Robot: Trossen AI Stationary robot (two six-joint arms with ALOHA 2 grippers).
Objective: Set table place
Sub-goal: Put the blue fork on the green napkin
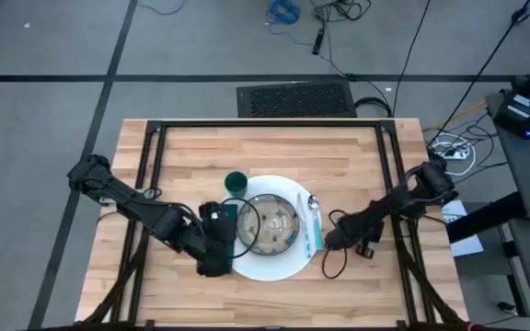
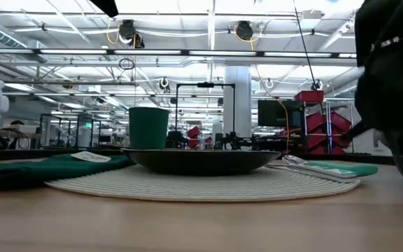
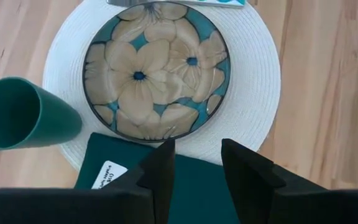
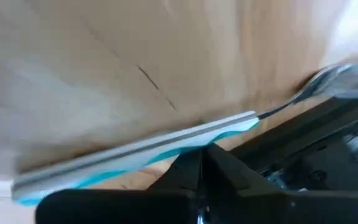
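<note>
Teal plate (image 3: 155, 71) w/ cream flower pattern, dark rim; white woven placemat (image 3: 252, 93); dark green cup (image 3: 23, 115); green napkin (image 3: 191, 186) (white tag); utensil (image 4: 135, 152) w/ white & teal handle; light wood-strip table (image 1: 191, 156)

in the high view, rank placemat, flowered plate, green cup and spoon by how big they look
1. white placemat, widest
2. flowered plate
3. spoon, long but thin
4. green cup, smallest
Spoon versus cup is unsure: the spoon is longer, the cup wider.
</note>
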